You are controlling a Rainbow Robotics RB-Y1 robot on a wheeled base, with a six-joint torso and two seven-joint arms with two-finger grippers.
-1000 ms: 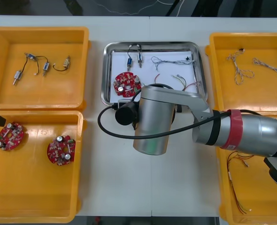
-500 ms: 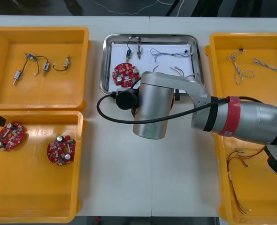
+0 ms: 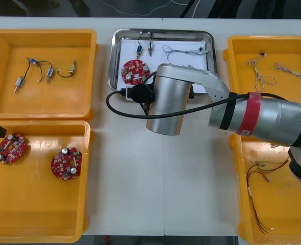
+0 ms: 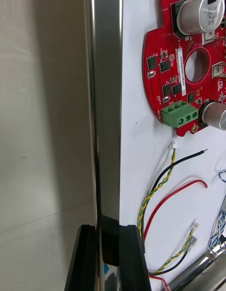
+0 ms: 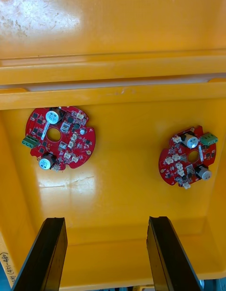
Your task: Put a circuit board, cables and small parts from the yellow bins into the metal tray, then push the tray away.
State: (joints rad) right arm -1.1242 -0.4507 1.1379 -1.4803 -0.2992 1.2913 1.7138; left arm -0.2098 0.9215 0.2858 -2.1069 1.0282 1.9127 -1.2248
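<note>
An electronics workshop: yellow bins (image 3: 43, 33) of circuit boards (image 3: 66, 164) and cables (image 3: 260, 71).

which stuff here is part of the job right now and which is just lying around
In the job: tray, holding the board, cables and small parts; right gripper, clamped on the tray's near rim.

Lying about: spare boards in the left near bin; spare parts in the left far bin; spare cables in the right bins; left gripper, open above the spare boards.

I see a rectangular metal tray (image 4: 107, 107) with a mirror-bright polished rim and a matt white lining. The yellow plastic bin (image 5: 122, 178) is glossy and throws glare. The silver cylindrical casing (image 3: 166, 107) of my right arm looks like satin metal, and the light desk (image 3: 140, 178) is matt.
</note>
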